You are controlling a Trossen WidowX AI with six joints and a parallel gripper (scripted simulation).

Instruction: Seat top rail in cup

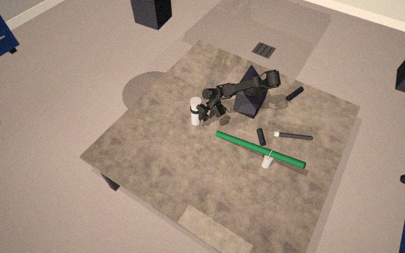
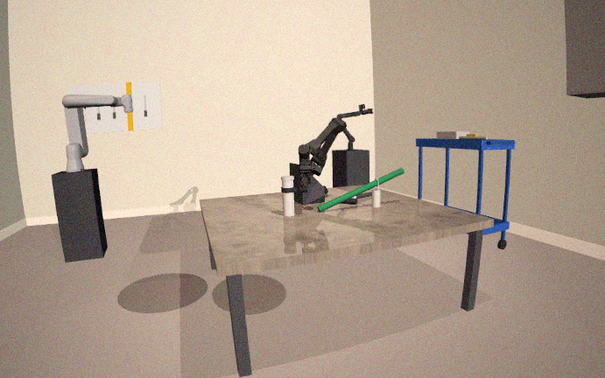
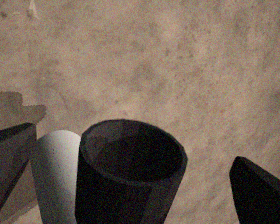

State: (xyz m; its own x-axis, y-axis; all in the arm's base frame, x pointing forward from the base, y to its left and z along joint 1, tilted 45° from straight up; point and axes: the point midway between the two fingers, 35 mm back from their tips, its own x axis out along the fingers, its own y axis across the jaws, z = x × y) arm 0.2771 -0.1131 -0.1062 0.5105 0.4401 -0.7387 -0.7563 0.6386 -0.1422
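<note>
The green rail (image 1: 241, 143) (image 2: 355, 191) slants through the thin loop on the small white post (image 1: 265, 163) (image 2: 376, 199). Its lower end is near the table top, apart from the big white post (image 1: 195, 118) (image 2: 288, 205) (image 3: 56, 172). The black brace band (image 2: 287, 190) is high on the big post, a little below its cap. The black rail-end cup (image 3: 123, 200) is empty, its round mouth facing the wrist camera. My gripper (image 1: 209, 112) (image 3: 135, 151) is open beside the big post, with the cup between its spread fingers. Finger contact with the cup cannot be told.
A short black cylinder (image 1: 261, 136) lies near the rail. A dark rod with a white end (image 1: 295, 136) lies beyond it. Another black cylinder (image 1: 294, 93) is near the arm's dark base (image 1: 250, 103). All are on the table (image 1: 153, 163) (image 2: 341, 230).
</note>
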